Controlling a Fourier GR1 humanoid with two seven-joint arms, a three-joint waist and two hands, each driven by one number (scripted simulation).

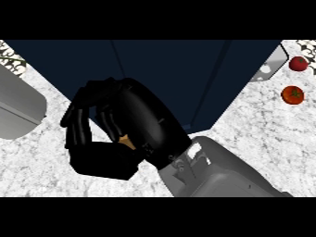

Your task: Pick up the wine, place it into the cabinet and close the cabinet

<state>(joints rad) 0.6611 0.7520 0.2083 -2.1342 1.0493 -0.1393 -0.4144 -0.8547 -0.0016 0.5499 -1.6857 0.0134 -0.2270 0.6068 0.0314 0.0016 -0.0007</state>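
My right hand hangs large in the middle of the head view, in front of the dark navy cabinet. Its fingers and thumb are curled into a ring. A small tan sliver of the wine shows between them, and the hand hides the rest of the bottle. The grey forearm comes in from the lower right. The cabinet's front is dark, with thin vertical seams. A grey panel sticks out at its right corner. My left hand does not show.
Two red tomatoes lie on the speckled white counter to the right of the cabinet. A large rounded grey object sits at the left edge.
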